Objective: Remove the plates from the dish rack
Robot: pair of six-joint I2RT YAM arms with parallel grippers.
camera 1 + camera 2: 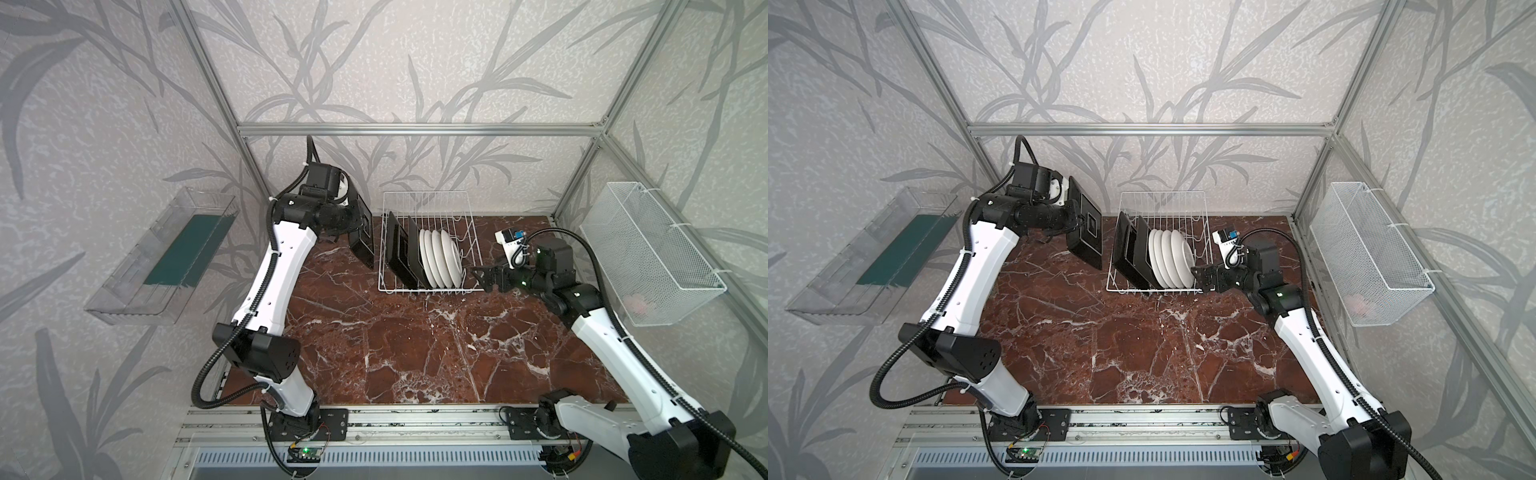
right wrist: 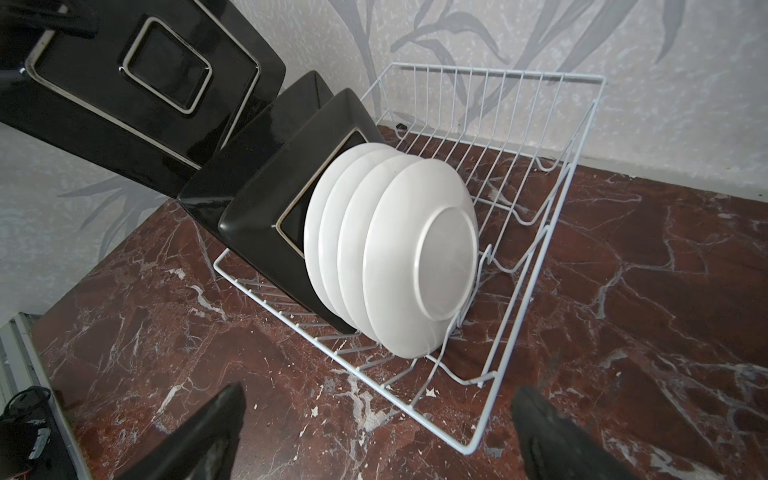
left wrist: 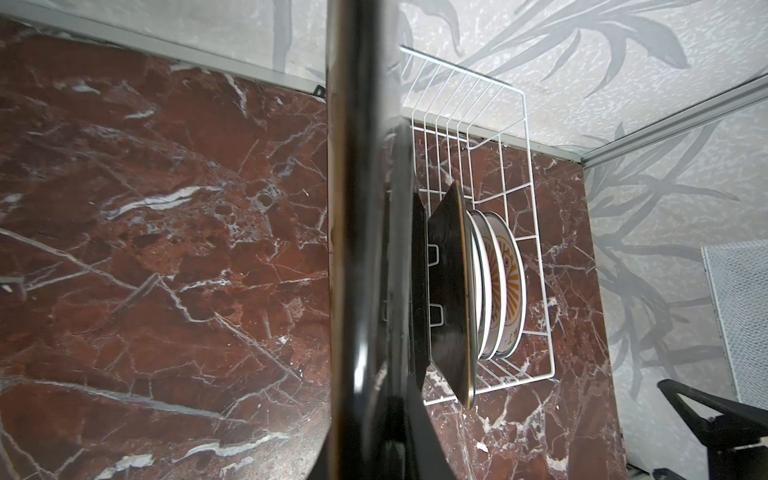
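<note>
Left pincer [image 1: 1076, 219] pinches a black plate [image 1: 1088, 245] upright, just left of the rack [image 1: 1163, 192]; more plates [image 1: 1169, 257] stand inside. Right pincer [image 1: 1202, 276] is spread at its right. Likely next: slot it upright into the rack, gently.

My left arm is raised and bent at the elbow, the forearm reaching forward. My left gripper [image 1: 1080, 219] is pinched on the edge of a black plate [image 1: 1091, 247] held upright. My right arm stretches low and forward, with my right gripper [image 1: 478, 278] spread wide and holding nothing.
</note>
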